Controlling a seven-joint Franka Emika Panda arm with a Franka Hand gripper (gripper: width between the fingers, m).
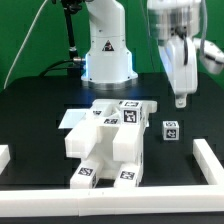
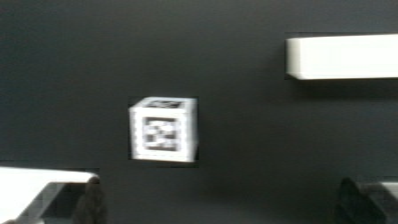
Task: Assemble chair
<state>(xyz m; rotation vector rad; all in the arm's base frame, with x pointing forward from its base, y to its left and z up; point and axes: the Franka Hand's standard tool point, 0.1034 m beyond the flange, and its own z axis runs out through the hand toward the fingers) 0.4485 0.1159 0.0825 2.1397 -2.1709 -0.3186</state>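
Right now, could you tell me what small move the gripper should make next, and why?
Probably straight down: the gripper hangs open above the small tagged block, which stands alone on the black table, apart from the part-built chair. In the wrist view the block sits between the fingers.

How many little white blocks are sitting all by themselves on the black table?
1. The small tagged block stands alone on the exterior view's right of the clustered chair pieces. Others may hide behind that cluster.

Black table (image 1: 40,105); chair parts (image 1: 110,140); tagged block (image 1: 171,129); rails (image 1: 209,160)
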